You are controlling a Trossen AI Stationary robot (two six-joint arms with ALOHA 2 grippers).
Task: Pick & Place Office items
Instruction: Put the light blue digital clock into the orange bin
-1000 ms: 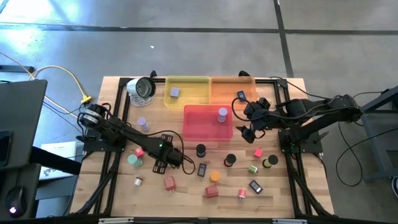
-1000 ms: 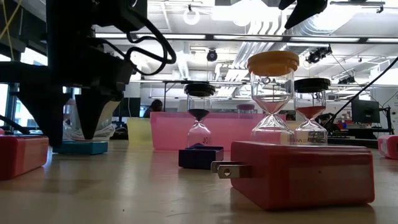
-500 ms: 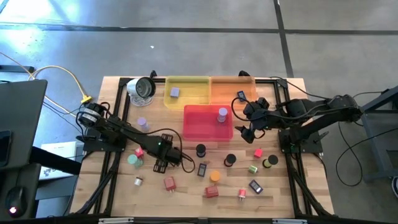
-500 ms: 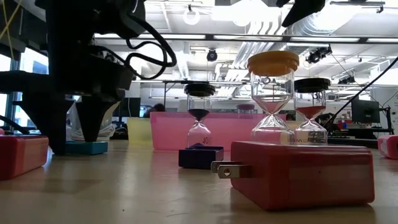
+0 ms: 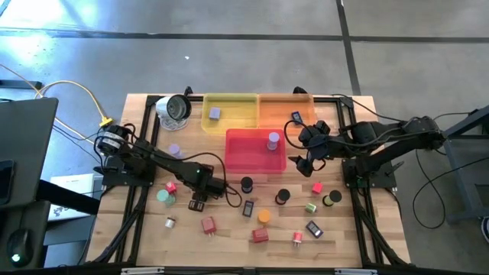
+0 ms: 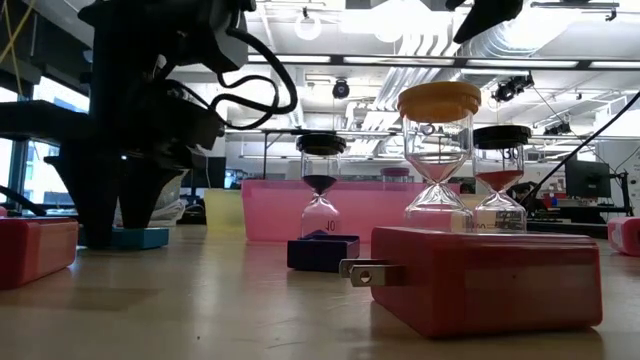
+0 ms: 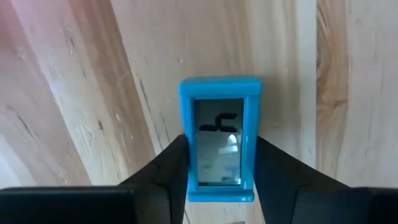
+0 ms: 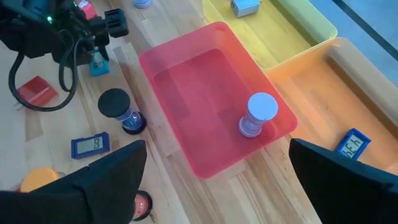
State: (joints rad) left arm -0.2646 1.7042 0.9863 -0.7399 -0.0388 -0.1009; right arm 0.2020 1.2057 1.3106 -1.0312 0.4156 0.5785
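Blue clock (image 7: 219, 148) between left hand (image 7: 217, 180) fingers

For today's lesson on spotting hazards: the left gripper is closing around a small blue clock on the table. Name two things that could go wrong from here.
1. The left gripper has its fingers against the sides of the blue clock near one end only; lifted so, it may tilt or slip out.
2. The pink tray already holds a lilac hourglass; a clock dropped there might knock it over.

The right gripper waits open beside that tray.

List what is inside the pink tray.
The pink tray holds one lilac-capped hourglass timer standing upright near a corner. The rest of its floor shows bare; nothing seems hidden, since the tray is open-topped.
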